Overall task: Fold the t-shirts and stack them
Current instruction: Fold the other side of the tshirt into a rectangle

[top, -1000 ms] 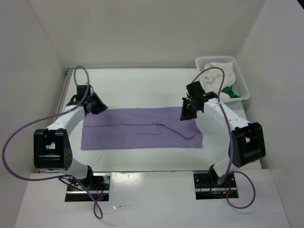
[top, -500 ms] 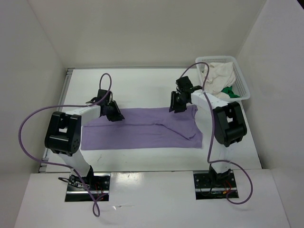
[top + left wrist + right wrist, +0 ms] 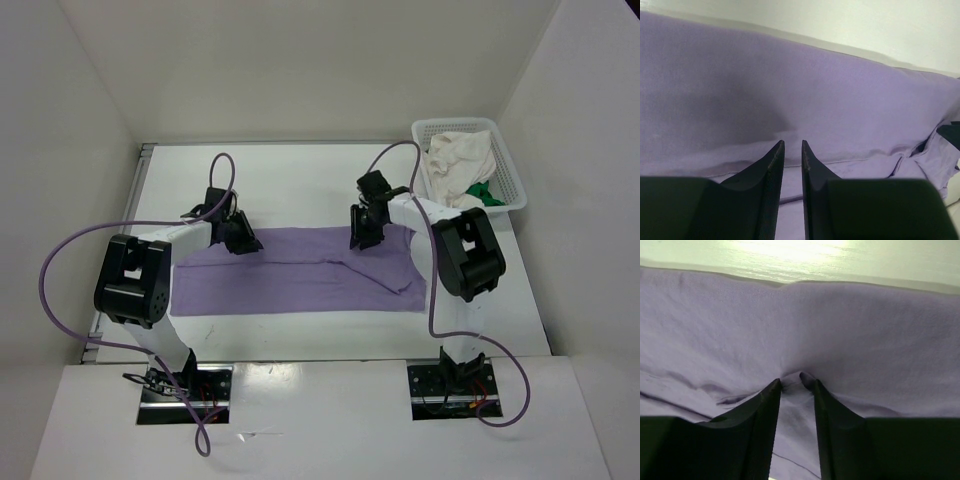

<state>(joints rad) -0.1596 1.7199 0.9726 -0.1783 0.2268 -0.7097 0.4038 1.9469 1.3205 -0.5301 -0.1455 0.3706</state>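
The lavender t-shirt [image 3: 300, 275] lies folded into a long flat strip across the table's middle. My left gripper [image 3: 243, 240] is over its far edge, left of centre. In the left wrist view its fingertips [image 3: 790, 142] stand a narrow gap apart above flat purple cloth [image 3: 790, 85], with nothing pinched between them. My right gripper [image 3: 362, 235] is on the far edge, right of centre. It is open, its tips [image 3: 792, 379] pressing into the cloth [image 3: 840, 325] with a small ridge bunched between them. The cream t-shirt [image 3: 460, 160] and the green t-shirt [image 3: 482, 193] lie in the basket.
The white mesh basket [image 3: 520, 190] stands at the table's far right corner. White walls close in the table on the left, back and right. Purple cables loop from both arms above the table.
Both grippers moved inward along the shirt's far edge, the left one rightward, the right one leftward. The right gripper came down on the cloth, with a fold of it between its fingertips. The shirt stayed flat.
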